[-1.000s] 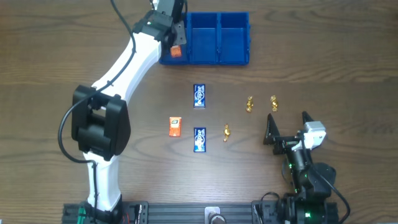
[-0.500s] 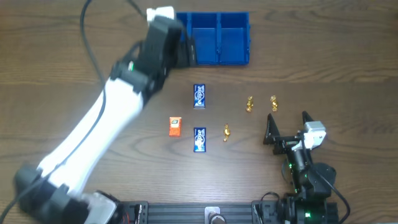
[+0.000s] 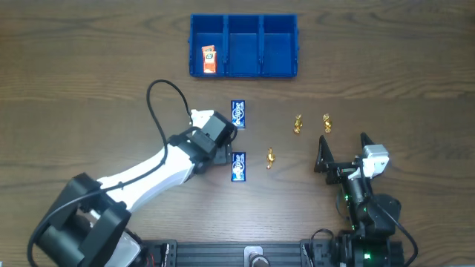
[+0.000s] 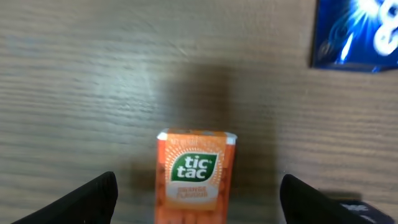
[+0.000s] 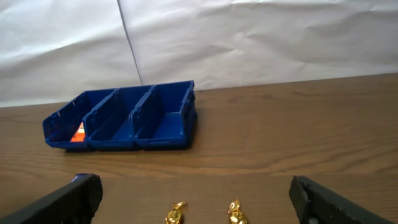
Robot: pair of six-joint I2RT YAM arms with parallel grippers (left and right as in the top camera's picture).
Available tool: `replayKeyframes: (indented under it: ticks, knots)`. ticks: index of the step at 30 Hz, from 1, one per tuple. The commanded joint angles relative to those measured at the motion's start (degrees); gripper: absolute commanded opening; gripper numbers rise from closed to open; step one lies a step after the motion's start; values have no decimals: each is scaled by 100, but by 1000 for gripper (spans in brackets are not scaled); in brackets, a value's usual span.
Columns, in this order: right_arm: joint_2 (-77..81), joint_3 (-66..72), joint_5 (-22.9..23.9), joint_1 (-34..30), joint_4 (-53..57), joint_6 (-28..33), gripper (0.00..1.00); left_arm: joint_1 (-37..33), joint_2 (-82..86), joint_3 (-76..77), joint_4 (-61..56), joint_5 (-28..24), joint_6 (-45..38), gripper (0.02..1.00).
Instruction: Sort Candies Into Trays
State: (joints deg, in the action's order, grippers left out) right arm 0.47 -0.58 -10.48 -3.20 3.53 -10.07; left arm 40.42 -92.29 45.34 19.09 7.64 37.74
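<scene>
Since the orange box [image 4: 196, 171] looks light, rigid and slick, the left pincer [image 4: 198, 194], spread wide astride it on the counter [image 4: 87, 87], should pinch its long side edges.

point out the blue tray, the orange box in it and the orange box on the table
blue tray [image 3: 243, 73], top view, front wall.
orange box in tray [image 3: 209, 59], top view, its middle.
orange box on table [image 4: 196, 171], left wrist view, its label.
</scene>
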Motion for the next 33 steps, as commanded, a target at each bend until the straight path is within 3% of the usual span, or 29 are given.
replayKeyframes:
  ticks: [1,8,14,18,20,23,27,33]
  knots:
    - [-31,13,33,-24,15,-55,1000,55,-201,-24,33,-4,109,838]
    - [-31,13,33,-24,15,-55,998,52,-350,-24,55,-2,151,684]
    - [-31,13,33,-24,15,-55,998,52,-352,-24,55,7,173,325]
    - [-31,13,33,-24,15,-55,998,42,22,90,59,286,166,301]
    - [-31,13,33,-24,15,-55,998,-4,487,509,225,841,72,299]
    - [-31,13,33,-24,15,-55,998,-400,511,2225,553,1613,-859,292]
    - [-31,13,33,-24,15,-55,998,-1246,-721,4535,763,1165,-1902,303]
    - [-31,13,33,-24,15,-55,998,-1873,-2446,5768,907,173,-1996,321]
